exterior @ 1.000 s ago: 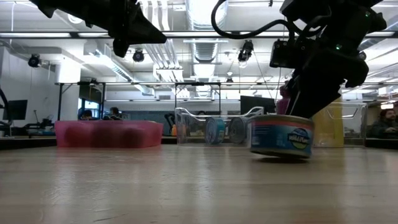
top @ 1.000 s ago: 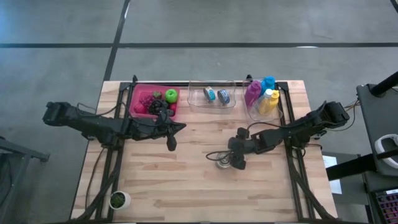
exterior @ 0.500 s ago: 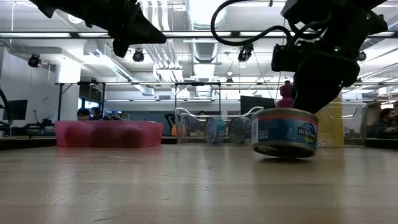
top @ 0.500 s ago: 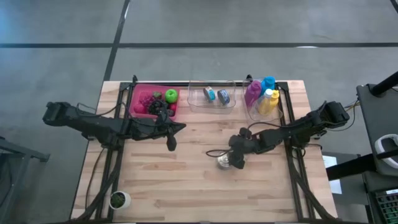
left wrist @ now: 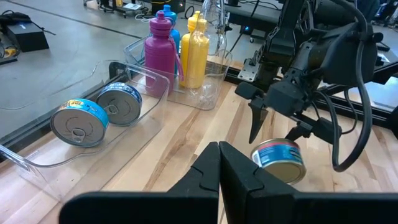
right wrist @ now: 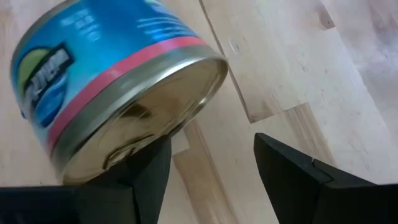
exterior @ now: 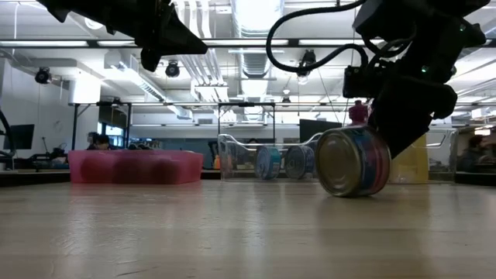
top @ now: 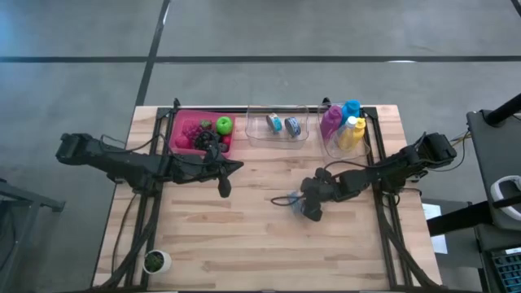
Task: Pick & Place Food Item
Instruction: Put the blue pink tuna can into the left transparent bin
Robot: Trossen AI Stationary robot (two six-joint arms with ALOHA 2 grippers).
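Observation:
A tuna can (exterior: 353, 161) with a blue label and a pink band stands tipped up on its edge on the wooden table (top: 244, 236), right of the middle. It also shows in the high view (top: 298, 203) and the left wrist view (left wrist: 280, 160). My right gripper (right wrist: 211, 162) is open right beside it, coming down from the table's right (top: 310, 209). The gap between its fingers holds only bare wood. My left gripper (top: 224, 190) hangs shut above the table's left middle (left wrist: 219, 163), away from the can. My right gripper touches the can with one finger (right wrist: 146, 177) only. The outer side of that finger lies against the rim of the can's metal end (right wrist: 177, 121). The fingers slant down from the table's right side. The can rests on its lower rim (exterior: 350, 194) on the table, steeply tilted.
Along the far edge stand a pink bin (top: 186, 122) with a green apple and dark grapes, a clear tray (top: 277, 134) with two more cans, and a clear container (top: 330, 146) with coloured bottles. A small potted plant (top: 155, 261) sits at the near left corner.
The can has tipped from lying flat on the table to standing on its edge, one metal end now facing sideways. My right gripper has rolled at the wrist beside it and stayed in the same spot, its fingers as wide apart as before.

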